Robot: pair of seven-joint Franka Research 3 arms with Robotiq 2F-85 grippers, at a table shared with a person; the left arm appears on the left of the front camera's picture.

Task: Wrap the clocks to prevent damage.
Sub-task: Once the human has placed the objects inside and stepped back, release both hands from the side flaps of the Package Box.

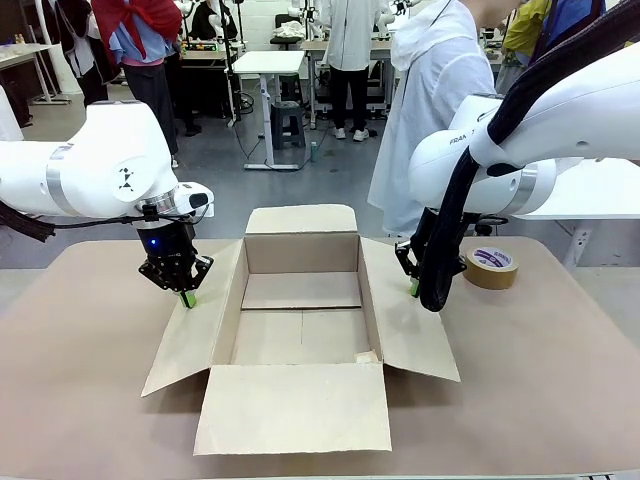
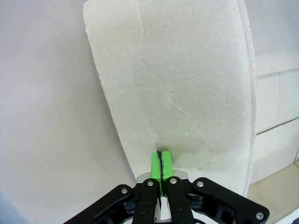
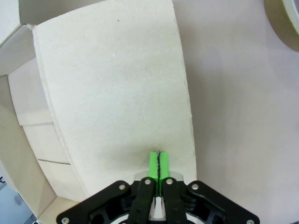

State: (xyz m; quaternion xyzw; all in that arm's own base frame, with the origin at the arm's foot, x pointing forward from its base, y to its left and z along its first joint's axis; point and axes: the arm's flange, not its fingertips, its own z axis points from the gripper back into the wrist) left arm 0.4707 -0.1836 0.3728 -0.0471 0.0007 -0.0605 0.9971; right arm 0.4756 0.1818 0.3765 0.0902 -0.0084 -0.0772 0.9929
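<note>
The clocks are out of view. An open brown cardboard box (image 1: 300, 232) stands in the middle of the table with all its flaps spread outward. My left gripper (image 1: 187, 298) is shut, its green tips pointing down onto the box's left flap (image 1: 195, 335). The left wrist view shows the shut pads (image 2: 155, 163) against that flap (image 2: 177, 84). My right gripper (image 1: 413, 288) is shut too, its tips down on the right flap (image 1: 405, 325). In the right wrist view its pads (image 3: 153, 164) meet the flap (image 3: 117, 93), with nothing between them.
A roll of brown tape (image 1: 491, 267) lies on the table to the right of the box, and its edge (image 3: 285, 18) shows in the right wrist view. A person in a white top (image 1: 430, 110) stands at the far side. Bare tabletop (image 1: 80, 380) surrounds the box.
</note>
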